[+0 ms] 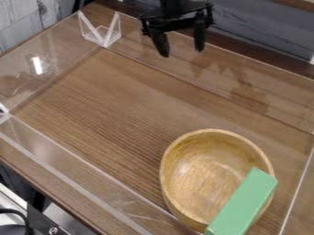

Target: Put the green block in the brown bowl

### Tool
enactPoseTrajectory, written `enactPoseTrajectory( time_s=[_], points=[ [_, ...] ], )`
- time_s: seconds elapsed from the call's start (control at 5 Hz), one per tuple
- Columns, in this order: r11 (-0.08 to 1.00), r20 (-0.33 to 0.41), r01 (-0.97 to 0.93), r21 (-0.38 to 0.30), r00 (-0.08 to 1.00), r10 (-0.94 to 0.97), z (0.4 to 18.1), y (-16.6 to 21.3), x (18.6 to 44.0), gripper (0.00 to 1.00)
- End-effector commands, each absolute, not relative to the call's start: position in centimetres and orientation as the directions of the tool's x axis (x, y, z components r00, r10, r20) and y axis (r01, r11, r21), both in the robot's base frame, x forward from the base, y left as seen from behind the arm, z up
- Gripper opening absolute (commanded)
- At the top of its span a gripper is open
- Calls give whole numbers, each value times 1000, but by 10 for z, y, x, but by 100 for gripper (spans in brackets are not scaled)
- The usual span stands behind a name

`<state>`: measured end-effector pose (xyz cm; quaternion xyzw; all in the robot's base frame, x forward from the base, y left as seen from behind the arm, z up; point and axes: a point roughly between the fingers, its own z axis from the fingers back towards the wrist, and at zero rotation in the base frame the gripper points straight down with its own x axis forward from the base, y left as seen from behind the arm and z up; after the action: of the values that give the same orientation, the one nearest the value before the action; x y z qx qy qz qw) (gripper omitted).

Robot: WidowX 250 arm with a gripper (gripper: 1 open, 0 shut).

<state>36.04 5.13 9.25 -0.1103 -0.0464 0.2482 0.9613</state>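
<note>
Green block [245,202] across the edge of the brown bowl [203,174], gripper [181,50] wide apart

The matte mint-green bar lies at the lower right of the view, overlapping the right-hand side of the round, light-brown bowl. It runs at a slant, its upper end leaning right and its lower end close to the bottom of the picture. It hides part of the bowl's rim – whether it rests on that rim or sits partly inside, I cannot tell. The visible floor of the bowl is bare wood, smooth and pale.

At the top of the view, well apart from both, hangs the black gripper. Its two fingers are spread wide, pointing down over the far part of the brown wooden desk [110,110], with nothing between them.

To the left of the gripper, near the desk's far left corner, stands a small clear, angular object [101,30] with pale edges. Dark cabling [15,216] shows in the lower left corner, beyond the desk's edge.
</note>
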Motion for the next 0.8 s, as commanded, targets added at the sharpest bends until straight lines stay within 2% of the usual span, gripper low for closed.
enactPoseTrajectory(
  time_s=[0.0, 0.2, 0.6],
  points=[
    [852, 110, -453, -262, 863, 493, 112, 57, 373, 100],
    [852, 112, -449, -268, 864, 490, 111, 57, 377, 100],
    [895, 101, -356, -267, 914, 394, 120, 17, 345, 100]
  ],
)
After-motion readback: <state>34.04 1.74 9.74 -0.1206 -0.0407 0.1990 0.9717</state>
